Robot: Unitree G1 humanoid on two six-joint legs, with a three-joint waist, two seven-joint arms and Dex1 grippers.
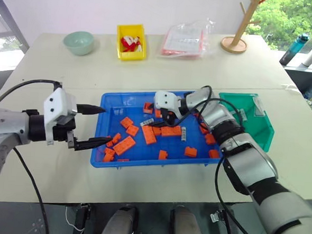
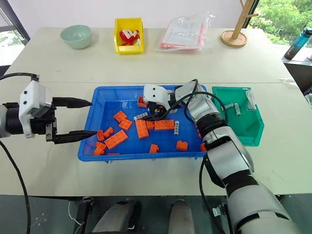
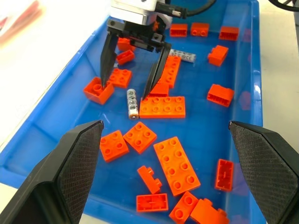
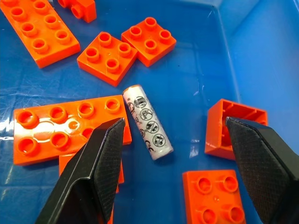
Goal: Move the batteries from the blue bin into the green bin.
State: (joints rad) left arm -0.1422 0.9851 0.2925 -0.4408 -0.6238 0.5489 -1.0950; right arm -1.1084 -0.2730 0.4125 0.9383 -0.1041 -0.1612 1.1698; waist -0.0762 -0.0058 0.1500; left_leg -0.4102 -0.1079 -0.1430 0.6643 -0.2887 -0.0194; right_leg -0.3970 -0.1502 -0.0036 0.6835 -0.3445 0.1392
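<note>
You see orange bricks (image 1: 149,134) scattered across the blue bin (image 1: 108,101), a silver-grey battery (image 4: 147,122) printed with black symbols, black fingers (image 4: 98,163), and the green bin (image 1: 263,131) on a beige table (image 1: 52,169).

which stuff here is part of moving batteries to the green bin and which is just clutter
Job: silver cylindrical batteries, shallow blue plastic bin, deep green plastic bin, closing right gripper.

Clutter: orange toy bricks, yellow bin, pale green bowl, plastic bag, wooden stand.
</note>
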